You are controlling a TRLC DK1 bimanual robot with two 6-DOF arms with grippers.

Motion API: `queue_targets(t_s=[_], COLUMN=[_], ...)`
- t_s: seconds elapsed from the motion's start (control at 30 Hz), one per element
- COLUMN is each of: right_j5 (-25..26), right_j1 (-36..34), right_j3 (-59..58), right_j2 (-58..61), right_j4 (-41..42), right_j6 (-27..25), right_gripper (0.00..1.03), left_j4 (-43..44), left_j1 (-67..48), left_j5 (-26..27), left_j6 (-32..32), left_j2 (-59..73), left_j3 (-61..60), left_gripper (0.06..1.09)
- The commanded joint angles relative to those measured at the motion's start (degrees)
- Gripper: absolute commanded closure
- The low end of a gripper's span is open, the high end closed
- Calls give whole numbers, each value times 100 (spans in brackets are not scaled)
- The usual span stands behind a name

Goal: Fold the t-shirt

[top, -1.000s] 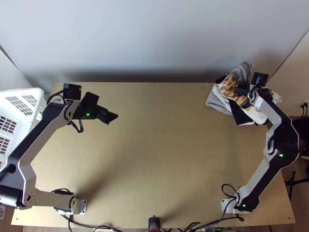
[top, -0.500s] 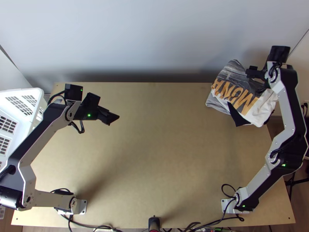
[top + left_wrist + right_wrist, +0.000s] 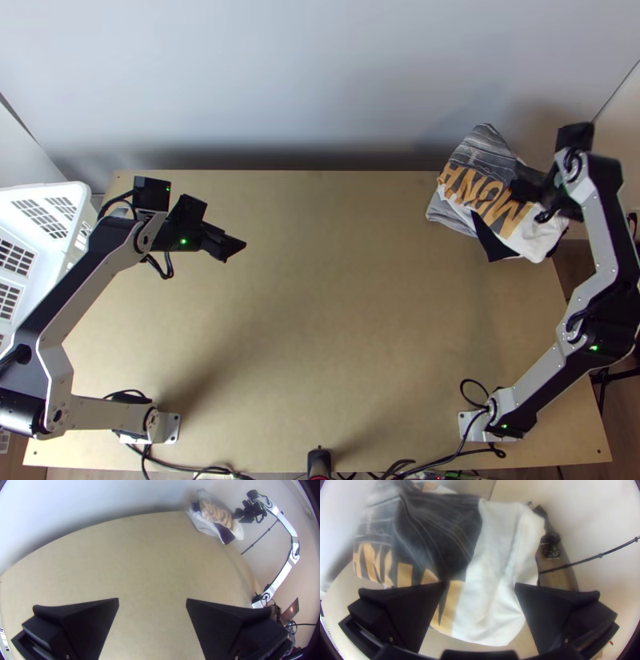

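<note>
Currently, your right tool [image 3: 533, 203] is at the bunched t-shirt [image 3: 474, 186], spread apart; your left tool [image 3: 233, 247], likewise spread, hangs above the table [image 3: 344, 320].

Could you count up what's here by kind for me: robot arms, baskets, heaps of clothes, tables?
White-and-black jointed robot arms: 2
White slotted plastic basket: 1
Rumpled heap of grey, white and black cloth with orange lettering: 1
Light wooden table: 1
Total: 5
</note>
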Motion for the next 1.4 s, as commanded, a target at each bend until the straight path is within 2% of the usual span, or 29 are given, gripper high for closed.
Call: queue_targets(t_s=[0.0,0.1,0.33,0.5,0.77,0.97,1.27,1.37], right_j5=[-419,-419,-410,-419,-419,-419,-419,-419], right_j1=[57,127,-93,-22,470,742,1129,1164], right_j3=[-1303,-1980,-2094,-2051,-1514,-1532,-1637,-1576], right_j2=[-94,55,723,-173,-1360,-1474,-1061,-920], right_j4=[1031,1971,2059,2050,2120,3078,3931,4160], right_j6=[-184,-606,-702,-738,-799,-1344,-2135,-2258], right_gripper=[4,4,4,5,5,5,5,5], left_j4=[23,23,-12,-47,-38,-47,-117,-126], left_j1=[-5,-32,83,118,12,12,83,135], left_j5=[10,10,10,10,10,10,10,10], left_j6=[-17,-17,10,36,10,1,27,36], left_j2=[26,26,-26,-44,-26,-44,-88,-114], left_j3=[23,14,23,-3,50,76,41,23], left_gripper=[10,10,10,10,10,10,10,10])
